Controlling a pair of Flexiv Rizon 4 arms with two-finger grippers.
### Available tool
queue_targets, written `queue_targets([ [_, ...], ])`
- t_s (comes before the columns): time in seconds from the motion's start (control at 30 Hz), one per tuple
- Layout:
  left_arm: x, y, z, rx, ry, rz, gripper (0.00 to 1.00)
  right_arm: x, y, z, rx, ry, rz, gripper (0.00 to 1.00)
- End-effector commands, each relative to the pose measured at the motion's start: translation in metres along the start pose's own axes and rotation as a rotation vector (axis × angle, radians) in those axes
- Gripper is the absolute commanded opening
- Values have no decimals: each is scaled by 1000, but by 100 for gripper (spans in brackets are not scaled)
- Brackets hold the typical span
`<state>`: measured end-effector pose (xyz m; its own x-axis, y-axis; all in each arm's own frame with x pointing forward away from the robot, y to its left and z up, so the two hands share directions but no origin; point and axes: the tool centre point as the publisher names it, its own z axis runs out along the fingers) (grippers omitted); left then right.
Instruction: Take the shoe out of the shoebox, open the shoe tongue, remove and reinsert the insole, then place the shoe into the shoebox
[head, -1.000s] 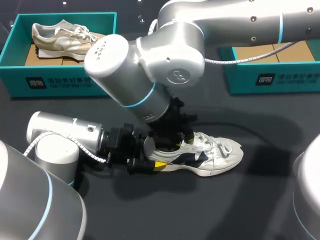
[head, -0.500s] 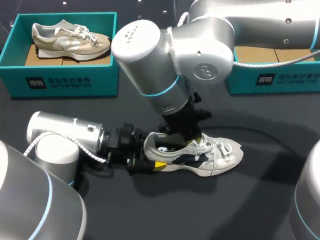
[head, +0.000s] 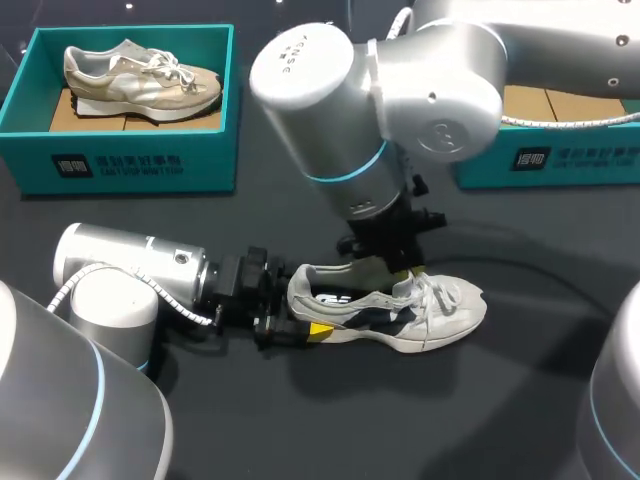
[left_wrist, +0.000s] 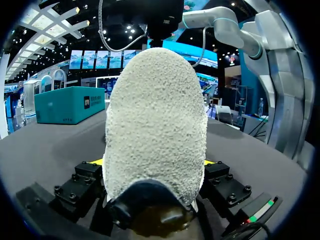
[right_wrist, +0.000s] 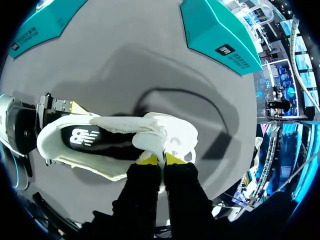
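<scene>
A white sneaker lies on its sole on the black table, toe to the right. My left gripper holds its heel from behind, one finger on each side; in the left wrist view the heel fills the space between the jaws. My right gripper comes down from above onto the shoe tongue. The right wrist view has the right gripper shut on the white tongue. The dark insole shows inside the shoe opening.
A teal shoebox with a beige sneaker stands at the back left. A second teal box stands at the back right. My right arm's elbow hangs over the table's middle.
My right arm has swung right, its gripper going from the shoe's heel opening to the tongue and closing on it. The left arm and the shoe have stayed put.
</scene>
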<state>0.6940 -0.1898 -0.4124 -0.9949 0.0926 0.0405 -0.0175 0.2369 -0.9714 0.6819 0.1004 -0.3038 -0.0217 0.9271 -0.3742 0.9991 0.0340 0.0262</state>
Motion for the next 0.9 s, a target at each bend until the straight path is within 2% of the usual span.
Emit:
queue_targets([
  [0.03, 1, 2, 0, -1, -1, 0, 0, -25, 0, -3, -7, 26, 0, 0],
  [0.2, 1, 2, 0, -1, -1, 0, 0, -39, 5, 16, 10, 70, 2, 0],
  [0.3, 1, 2, 0, -1, -1, 0, 0, -45, 9, 32, 49, 80, 11, 0],
  [0.63, 1, 2, 0, -1, -1, 0, 0, -53, 6, 60, 108, 58, 33, 0],
  [0.67, 1, 2, 0, -1, -1, 0, 0, -53, 6, 62, 119, 52, 36, 2],
  [0.77, 1, 2, 0, -1, -1, 0, 0, -53, 4, 68, 129, 45, 49, 35],
  [0.87, 1, 2, 0, -1, -1, 0, 0, -56, 2, 74, 143, 39, 64, 49],
  [0.9, 1, 2, 0, -1, -1, 0, 0, -58, 2, 75, 149, 35, 69, 64],
])
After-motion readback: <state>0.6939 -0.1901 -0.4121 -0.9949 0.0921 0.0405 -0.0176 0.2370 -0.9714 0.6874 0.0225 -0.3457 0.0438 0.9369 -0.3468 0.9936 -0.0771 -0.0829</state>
